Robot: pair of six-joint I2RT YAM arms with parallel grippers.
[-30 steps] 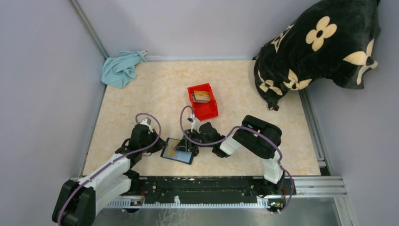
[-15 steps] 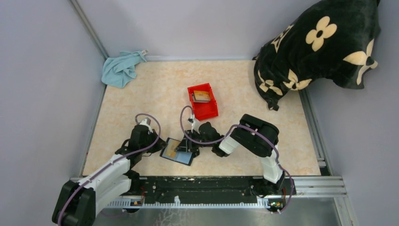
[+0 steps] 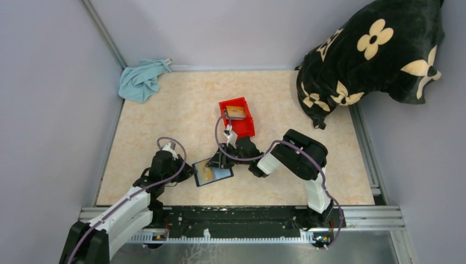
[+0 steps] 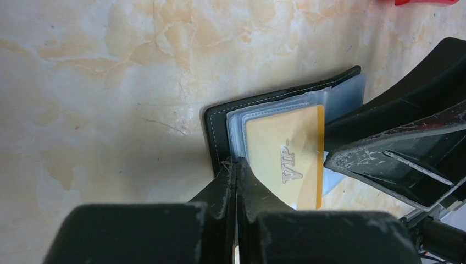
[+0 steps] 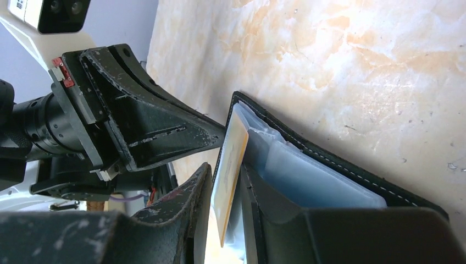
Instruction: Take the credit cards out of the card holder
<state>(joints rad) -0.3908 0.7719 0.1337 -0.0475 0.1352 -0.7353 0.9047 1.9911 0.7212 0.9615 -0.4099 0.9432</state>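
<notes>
The card holder (image 3: 222,172) lies open on the table between my two grippers, black outside with bluish clear sleeves. A tan credit card (image 3: 205,175) marked "VIP" (image 4: 286,157) sticks up out of its sleeves. My left gripper (image 3: 189,171) is shut, its tips (image 4: 236,165) pinching the holder's left edge (image 4: 211,137). My right gripper (image 3: 216,163) comes in from the right, its fingers (image 5: 225,168) part open on either side of the card (image 5: 233,148), one finger between the card and the sleeves (image 5: 308,176). More cards (image 3: 236,113) lie in the red bin.
The red bin (image 3: 245,127) stands just beyond the right gripper. A light blue cloth (image 3: 142,80) lies at the far left corner. A black flowered pillow (image 3: 373,55) fills the far right. Grey walls enclose the table, and a metal rail (image 3: 247,212) runs along the near edge.
The card holder has turned and shifted to the right. My right gripper has moved away from me, toward the bin, with the card between its fingers. My left gripper has barely moved.
</notes>
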